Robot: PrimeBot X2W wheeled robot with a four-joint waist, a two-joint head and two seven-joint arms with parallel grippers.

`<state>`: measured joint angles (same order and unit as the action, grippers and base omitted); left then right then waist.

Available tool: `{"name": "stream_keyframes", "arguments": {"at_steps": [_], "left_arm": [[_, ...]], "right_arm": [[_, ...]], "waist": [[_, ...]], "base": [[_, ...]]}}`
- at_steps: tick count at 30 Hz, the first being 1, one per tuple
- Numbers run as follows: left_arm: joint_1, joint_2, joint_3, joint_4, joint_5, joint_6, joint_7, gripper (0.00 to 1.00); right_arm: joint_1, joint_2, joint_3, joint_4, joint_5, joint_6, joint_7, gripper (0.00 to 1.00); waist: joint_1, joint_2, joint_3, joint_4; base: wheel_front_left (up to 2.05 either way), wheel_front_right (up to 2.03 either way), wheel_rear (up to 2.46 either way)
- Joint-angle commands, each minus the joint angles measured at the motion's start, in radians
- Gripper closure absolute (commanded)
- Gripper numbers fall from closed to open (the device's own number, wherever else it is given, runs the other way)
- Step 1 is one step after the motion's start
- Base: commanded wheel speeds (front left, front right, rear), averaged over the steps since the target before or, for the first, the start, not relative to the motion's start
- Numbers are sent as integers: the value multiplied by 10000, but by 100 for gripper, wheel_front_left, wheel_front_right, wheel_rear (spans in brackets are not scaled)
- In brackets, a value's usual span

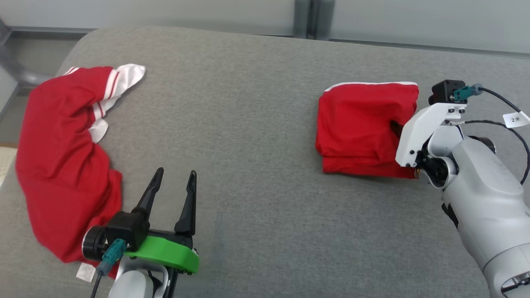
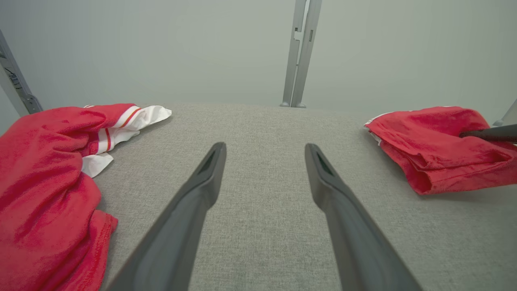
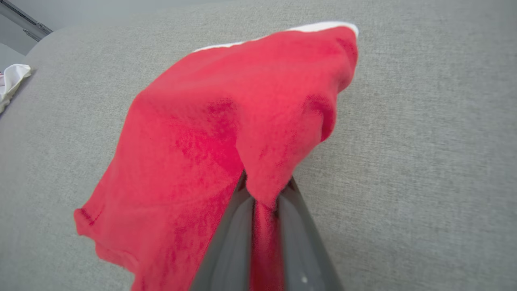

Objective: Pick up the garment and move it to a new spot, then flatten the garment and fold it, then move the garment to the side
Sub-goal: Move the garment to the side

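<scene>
Right pincer (image 3: 264, 190) pinches a thin ridge of the folded red cloth garment (image 1: 364, 124) lying at the right of the grey fabric worktop (image 1: 256, 124), left pincer (image 1: 176, 176) stands wide and empty; risk: only top layers seem caught, so dragging may undo the fold.

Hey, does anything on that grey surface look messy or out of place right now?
Yes. The red and white garment at the left edge lies crumpled in a curved heap, sleeve twisted over. The folded red garment on the right is neat, though its top layer bunches where the right tool pinches it.
</scene>
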<state>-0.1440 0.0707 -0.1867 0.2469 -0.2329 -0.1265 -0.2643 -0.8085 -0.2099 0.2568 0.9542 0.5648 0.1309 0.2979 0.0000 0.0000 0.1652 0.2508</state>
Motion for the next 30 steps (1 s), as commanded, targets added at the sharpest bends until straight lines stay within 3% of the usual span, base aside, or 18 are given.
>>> {"name": "stream_keyframes", "arguments": {"at_steps": [1, 8, 14, 23, 30], "left_arm": [[-59, 79, 23, -68, 110, -16, 0, 0], [-244, 220, -1, -101, 186, -27, -2, 0], [-425, 222, -184, -54, 201, -37, 0, 0], [-913, 423, -551, -93, 239, -41, 0, 0], [-1510, 762, -841, -192, 170, -45, 111, 0]], "right_arm": [[176, -124, 223, -195, 130, -3, -88, 100], [456, -775, 1072, -1066, 684, -2, -614, 100], [662, -1178, 1501, -1338, 931, -2, -1057, 100], [200, -1662, 2083, -1566, 1355, -2, -1587, 100], [-758, -2680, 2989, -1445, 1297, -3, -1634, 100]], "waist": [[0, 0, -471, -1295], [0, 0, -463, -3024], [0, 0, -344, -3930], [0, 0, 521, -4348], [0, 0, 1707, -4170]], "base": [[0, 0, 0], [0, 0, 0], [0, 0, 0], [0, 0, 0], [0, 0, 0]]}}
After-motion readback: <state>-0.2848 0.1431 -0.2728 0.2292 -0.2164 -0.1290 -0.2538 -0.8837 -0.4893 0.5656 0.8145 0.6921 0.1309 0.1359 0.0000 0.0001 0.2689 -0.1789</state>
